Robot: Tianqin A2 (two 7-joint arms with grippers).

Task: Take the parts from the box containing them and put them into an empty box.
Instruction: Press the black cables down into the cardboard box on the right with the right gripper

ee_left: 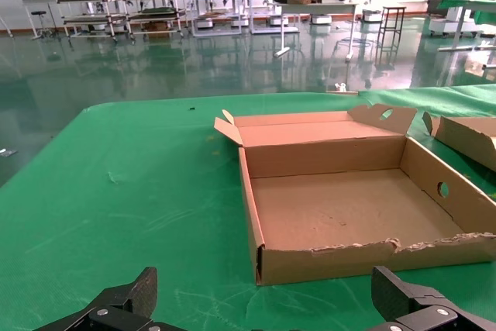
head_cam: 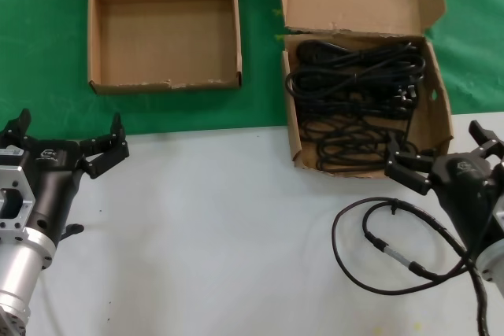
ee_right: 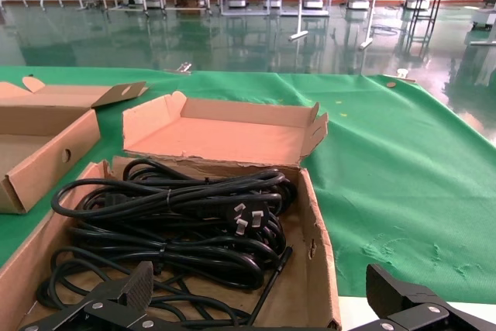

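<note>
Both grippers hover open over the white table [head_cam: 220, 226]: left gripper [head_cam: 67, 141] near the empty box [head_cam: 164, 83], right gripper [head_cam: 441, 153] at the front edge of the box containing them [head_cam: 293, 127], the parts [head_cam: 354, 100] bundled inside.

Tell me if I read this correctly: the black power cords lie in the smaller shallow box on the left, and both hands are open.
Not quite. The power cords lie in the larger deeper box on the right; the smaller shallow box holds nothing. The head view shows this. The left hand and right hand are indeed open.
</note>
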